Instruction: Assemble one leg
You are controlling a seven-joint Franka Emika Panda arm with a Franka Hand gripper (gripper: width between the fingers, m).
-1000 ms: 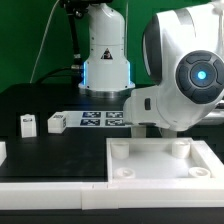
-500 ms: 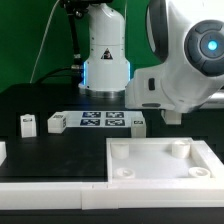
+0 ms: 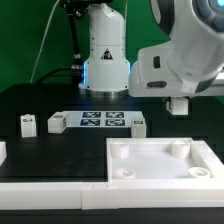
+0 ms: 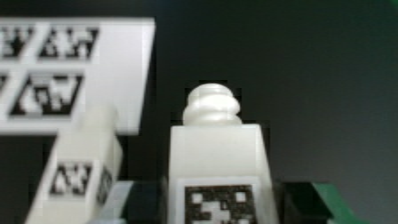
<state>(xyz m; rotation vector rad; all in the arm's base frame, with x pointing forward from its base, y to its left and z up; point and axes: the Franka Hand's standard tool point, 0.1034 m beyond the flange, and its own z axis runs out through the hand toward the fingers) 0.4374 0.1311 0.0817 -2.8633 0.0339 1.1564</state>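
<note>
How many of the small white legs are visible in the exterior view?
3. One leg and a second leg stand at the exterior view's left of the marker board; a third leg stands at its right. The arm may hide more.

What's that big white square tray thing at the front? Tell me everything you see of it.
The large white square tray-like piece, plastic by its look, lies flat on the black table at the front, toward the exterior view's right. A raised rim surrounds it, with round empty sockets near its corners.
</note>
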